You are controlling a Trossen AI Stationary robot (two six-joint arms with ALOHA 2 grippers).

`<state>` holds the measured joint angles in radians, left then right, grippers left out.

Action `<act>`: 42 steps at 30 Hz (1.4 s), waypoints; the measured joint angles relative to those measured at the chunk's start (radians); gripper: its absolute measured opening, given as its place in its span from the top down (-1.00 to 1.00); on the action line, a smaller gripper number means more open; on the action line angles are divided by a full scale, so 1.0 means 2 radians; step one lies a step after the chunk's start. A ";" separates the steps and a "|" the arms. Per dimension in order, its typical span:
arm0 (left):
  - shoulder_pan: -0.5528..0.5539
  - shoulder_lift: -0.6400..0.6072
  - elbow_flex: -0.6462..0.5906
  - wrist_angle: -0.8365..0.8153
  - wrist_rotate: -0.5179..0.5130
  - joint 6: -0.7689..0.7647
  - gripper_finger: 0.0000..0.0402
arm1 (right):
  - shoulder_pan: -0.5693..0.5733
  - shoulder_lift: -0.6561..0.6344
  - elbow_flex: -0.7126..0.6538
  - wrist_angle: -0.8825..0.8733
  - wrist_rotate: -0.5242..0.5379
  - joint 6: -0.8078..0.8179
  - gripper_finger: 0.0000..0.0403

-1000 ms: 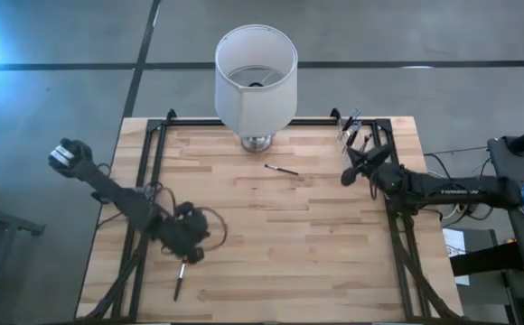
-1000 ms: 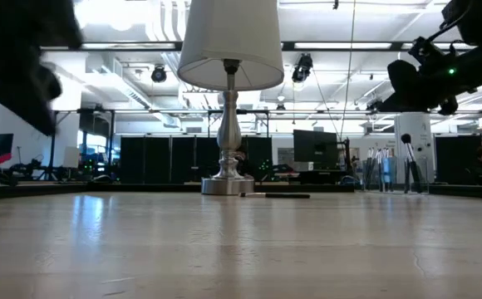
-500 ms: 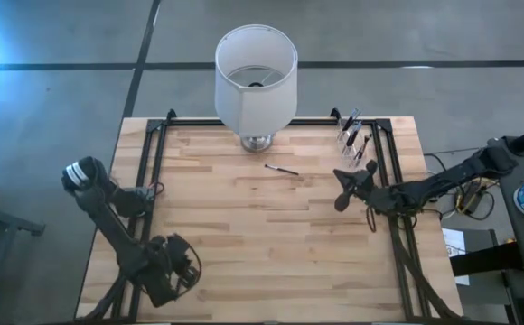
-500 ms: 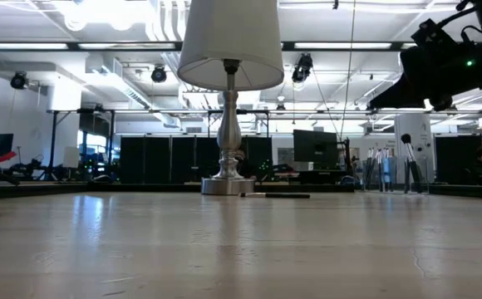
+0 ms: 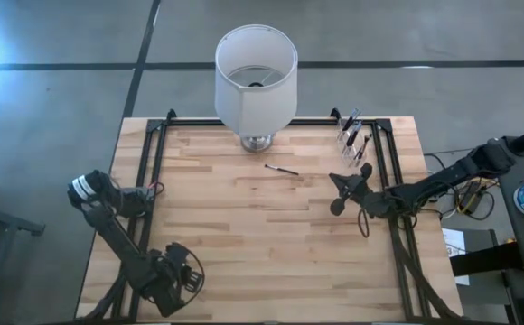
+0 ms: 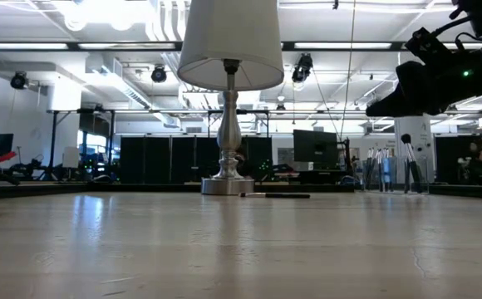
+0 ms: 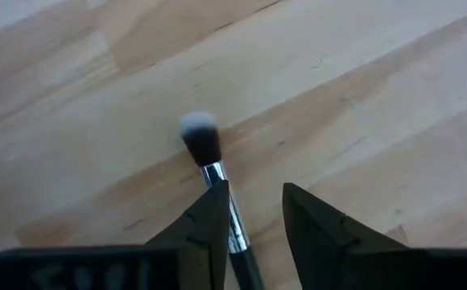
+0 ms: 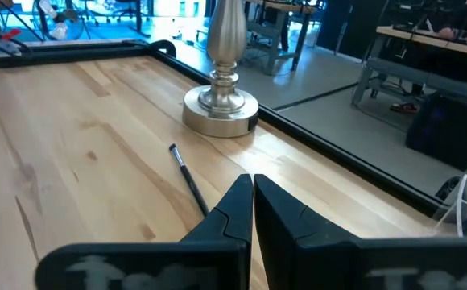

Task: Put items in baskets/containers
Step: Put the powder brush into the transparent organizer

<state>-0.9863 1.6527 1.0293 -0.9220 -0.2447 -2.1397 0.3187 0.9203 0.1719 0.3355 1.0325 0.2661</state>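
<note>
A makeup brush (image 7: 209, 157) with a dark, pale-tipped head lies flat on the wood at the table's near left. My left gripper (image 7: 254, 221) points down over it, open, one finger on each side of the handle (image 7: 245, 262). In the high view that gripper (image 5: 176, 278) hides the brush. A second brush (image 5: 282, 169) lies flat near the lamp base (image 8: 220, 109). My right gripper (image 8: 252, 193), shut and holding nothing, hovers right of centre (image 5: 334, 191), pointing at that brush. The clear cup (image 5: 352, 135) with several brushes standing in it is at the far right.
A big white lampshade (image 5: 256, 77) on a silvery stem (image 6: 227, 133) stands at the far middle edge. A black metal frame (image 5: 149, 171) runs along the table's left, far and right sides. Bare wood spreads between the two arms.
My left gripper has moved toward the table's near edge, rolled about its own axis, come over the brush lying there and opened. My right gripper has shifted toward the near edge and a little lower, still shut. Both brushes on the table have stayed put.
</note>
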 joint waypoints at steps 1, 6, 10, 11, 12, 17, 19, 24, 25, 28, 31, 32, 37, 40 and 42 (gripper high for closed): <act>0.000 0.000 0.002 -0.005 0.000 -0.004 0.46 | 0.000 0.000 0.000 0.000 0.000 0.000 0.96; 0.000 0.001 -0.006 -0.007 0.001 -0.018 0.46 | 0.000 -0.001 0.000 0.000 0.000 -0.003 0.96; 0.000 0.003 -0.016 -0.002 0.012 -0.020 0.46 | 0.000 -0.001 0.000 0.001 0.000 -0.004 0.96; -0.001 0.003 -0.019 -0.001 0.015 -0.022 0.46 | 0.000 -0.001 0.000 0.001 0.000 -0.004 0.96; -0.003 0.003 -0.023 0.002 0.015 -0.024 0.46 | 0.000 -0.001 0.000 0.001 0.000 -0.004 0.96; -0.006 0.003 -0.050 0.054 0.016 -0.026 0.46 | 0.000 -0.001 0.000 0.003 0.000 -0.004 0.96; -0.008 0.001 -0.063 0.072 0.012 -0.023 0.46 | 0.000 -0.001 0.000 0.004 0.000 -0.006 0.96; -0.011 0.001 -0.081 0.089 0.012 -0.020 0.49 | 0.000 -0.001 0.000 0.006 0.000 -0.008 0.96; -0.011 0.001 -0.083 0.090 0.014 -0.018 0.52 | 0.000 -0.001 0.000 0.007 -0.001 -0.008 0.96; -0.012 0.001 -0.090 0.090 0.016 -0.003 0.65 | 0.000 -0.001 0.000 0.010 -0.004 -0.007 0.96; -0.013 0.001 -0.092 0.085 0.016 0.015 0.81 | 0.000 -0.001 0.000 0.011 -0.006 -0.006 0.96; -0.013 0.002 -0.093 0.084 0.015 0.022 0.84 | 0.000 -0.001 0.000 0.011 -0.006 -0.006 0.96; -0.013 0.000 -0.093 0.081 -0.001 0.063 0.84 | 0.000 -0.001 0.000 0.011 -0.006 -0.006 0.96; -0.013 -0.010 -0.093 0.075 -0.043 0.089 0.84 | 0.000 -0.001 0.000 0.011 -0.006 -0.006 0.96; -0.012 -0.018 -0.094 0.072 -0.083 0.101 0.84 | 0.000 -0.001 0.000 0.011 -0.006 -0.006 0.96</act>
<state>-1.0098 1.6174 0.8418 -0.7775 -0.4111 -1.9368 0.3187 0.9180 0.1722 0.3581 1.0199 0.2542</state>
